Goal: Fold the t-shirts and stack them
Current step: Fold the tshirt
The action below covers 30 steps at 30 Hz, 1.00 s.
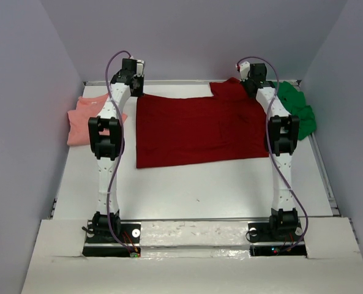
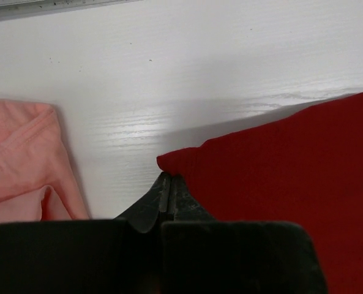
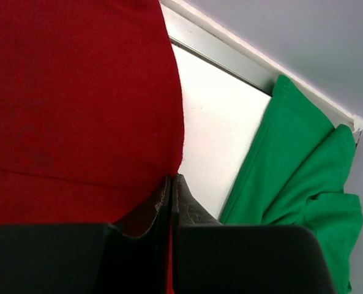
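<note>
The dark red t-shirt lies spread flat across the far middle of the white table. My left gripper is at its far left corner, jaws pressed together with the red corner pinched at their tip. At the shirt's far right edge my right gripper is shut, a strip of red cloth showing between its fingers. The salmon pink t-shirt lies bunched at far left. The bright green t-shirt is crumpled at far right.
A metal rail runs along the table's far edge, with grey walls close behind and on both sides. Both arm bases sit on a white board at the near edge.
</note>
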{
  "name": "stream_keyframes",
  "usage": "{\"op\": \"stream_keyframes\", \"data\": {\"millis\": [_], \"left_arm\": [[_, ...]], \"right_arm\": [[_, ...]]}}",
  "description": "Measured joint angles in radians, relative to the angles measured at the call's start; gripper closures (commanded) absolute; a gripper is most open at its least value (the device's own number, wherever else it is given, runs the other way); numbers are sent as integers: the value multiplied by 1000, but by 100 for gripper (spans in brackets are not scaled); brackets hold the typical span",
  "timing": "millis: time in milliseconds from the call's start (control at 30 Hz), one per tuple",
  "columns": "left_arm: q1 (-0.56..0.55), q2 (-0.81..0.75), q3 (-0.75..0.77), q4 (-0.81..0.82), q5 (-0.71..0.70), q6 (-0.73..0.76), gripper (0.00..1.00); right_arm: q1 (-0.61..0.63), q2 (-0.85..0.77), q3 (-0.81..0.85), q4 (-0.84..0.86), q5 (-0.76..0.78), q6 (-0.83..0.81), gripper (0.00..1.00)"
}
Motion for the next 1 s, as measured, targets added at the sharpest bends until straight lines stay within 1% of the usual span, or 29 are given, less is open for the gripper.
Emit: {"op": "stream_keyframes", "data": {"millis": [200, 500, 1000], "left_arm": [[-4, -17, -26, 2, 10, 7, 100], [-4, -31, -68, 2, 21, 19, 100], [-4, -176, -189, 9, 13, 47, 100]], "right_arm": [[0, -13, -11, -2, 0, -15, 100], [0, -82, -92, -7, 3, -47, 100], [0, -195, -214, -6, 9, -68, 100]]}}
